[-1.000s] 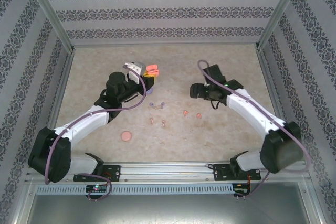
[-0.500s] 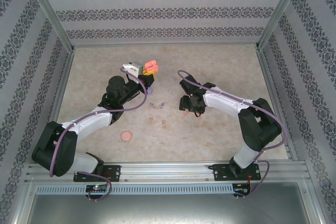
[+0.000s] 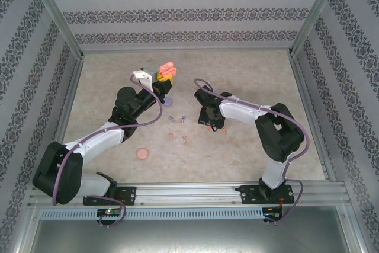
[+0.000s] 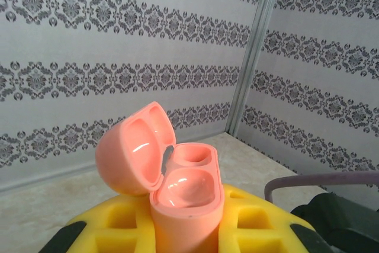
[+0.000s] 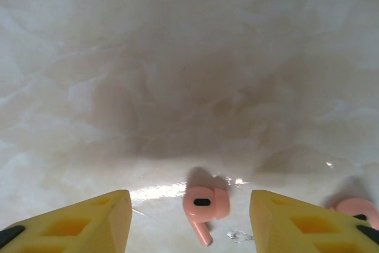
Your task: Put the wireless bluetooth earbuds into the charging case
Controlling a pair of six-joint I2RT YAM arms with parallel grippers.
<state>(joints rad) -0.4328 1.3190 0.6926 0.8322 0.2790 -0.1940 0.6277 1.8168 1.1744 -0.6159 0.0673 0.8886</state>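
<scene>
Left jaws clenched on the coral charging case (image 4: 186,202), held upright off the tabletop (image 3: 249,75). Lid (image 4: 133,155) is flipped back so both sockets face up, ready to receive.

Purple earbuds (image 3: 172,118) and pale pink earbuds (image 3: 172,136) lie loose between the two jaw sets, nothing touching them.

Right jaws released, down at the tabletop, straddling one coral earbud (image 5: 204,204). It sits midway between the yellow pads (image 5: 77,220), gap either side, stem toward the wrist. Second coral earbud (image 5: 355,208) lies just outside one pad.

My read: pick comes next. Off-centre squeeze could skate the bud.
</scene>
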